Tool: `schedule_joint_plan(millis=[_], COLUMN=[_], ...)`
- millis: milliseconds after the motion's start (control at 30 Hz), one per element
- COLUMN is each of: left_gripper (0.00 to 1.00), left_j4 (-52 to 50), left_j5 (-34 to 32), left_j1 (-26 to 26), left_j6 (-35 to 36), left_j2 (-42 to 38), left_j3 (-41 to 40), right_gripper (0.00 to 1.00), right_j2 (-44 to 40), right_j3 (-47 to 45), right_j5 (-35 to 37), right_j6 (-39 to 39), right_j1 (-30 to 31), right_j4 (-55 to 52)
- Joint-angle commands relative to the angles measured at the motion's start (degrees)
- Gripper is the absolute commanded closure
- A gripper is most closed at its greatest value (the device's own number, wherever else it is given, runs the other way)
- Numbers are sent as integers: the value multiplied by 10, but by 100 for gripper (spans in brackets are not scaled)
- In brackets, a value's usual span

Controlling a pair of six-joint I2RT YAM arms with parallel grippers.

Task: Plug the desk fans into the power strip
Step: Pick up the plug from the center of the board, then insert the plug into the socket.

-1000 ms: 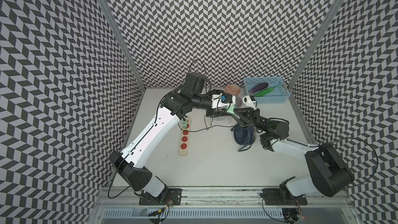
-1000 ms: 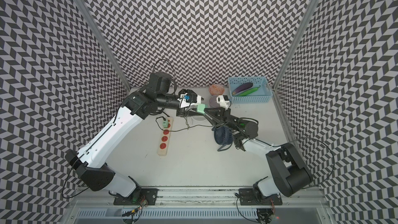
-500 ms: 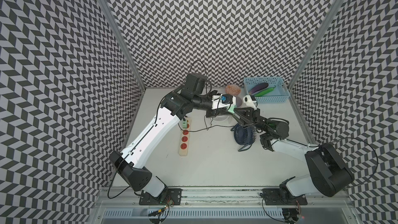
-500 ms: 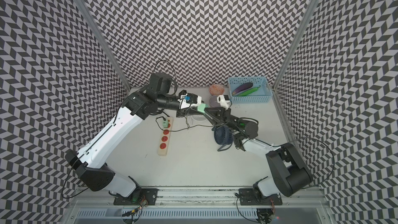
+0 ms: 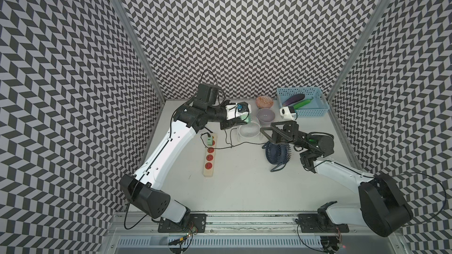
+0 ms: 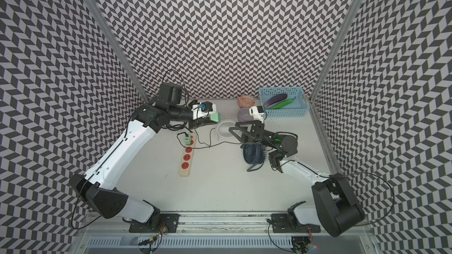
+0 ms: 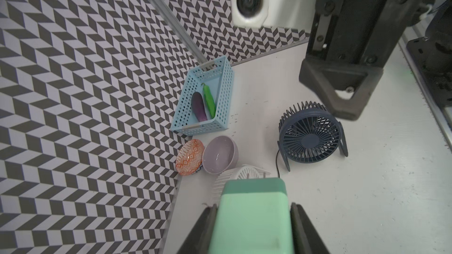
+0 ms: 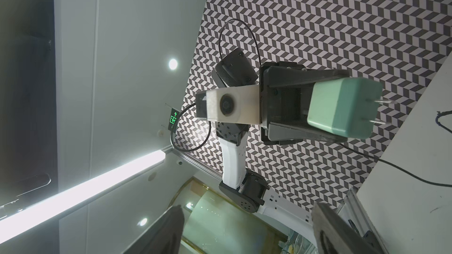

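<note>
Past the far end of the power strip (image 5: pixel 209 160) and raised off the table (image 5: pixel 244 191), left gripper (image 7: pixel 253 216) is clamped on a green plug (image 8: pixel 342 106), two metal prongs sticking out of its free end. Right gripper (image 8: pixel 247 216) has jaws spread wide, gripping nothing, well apart from the strip on the right-arm side, high above the dark blue desk fan (image 5: pixel 276 153) standing upright there. Strip lies flat on the table, long way front to back, red sockets up, a second small green plug (image 5: pixel 209 141) seated in its far-end socket.
</note>
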Motion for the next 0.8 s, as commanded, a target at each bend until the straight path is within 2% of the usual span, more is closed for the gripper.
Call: schedule_joint_plan(millis=[0, 100, 200, 267, 500, 767], left_gripper=[100, 100, 100, 100, 100, 100], left_j4=[12, 5, -3, -9, -47, -81], left_j5=[-7, -14, -34, -38, -97, -188], left_j1=[15, 35, 43, 48, 59, 77], left_j6=[17, 32, 49, 58, 104, 160], left_j2=[-31, -35, -44, -51, -44, -18], left_j3=[-13, -34, -57, -73, -102, -127], right_gripper=[2, 0, 0, 0, 0, 0], right_j2=[-26, -54, -86, -99, -163, -234], right_j3=[25, 52, 107, 140, 138, 74], right_j5=[-25, -31, 8, 44, 189, 318], right_j6=[-99, -207, -404, -501, -701, -854], right_j1=[-10, -17, -22, -22, -26, -26], right_j4=[-111, -277, -528, -646, -800, -842])
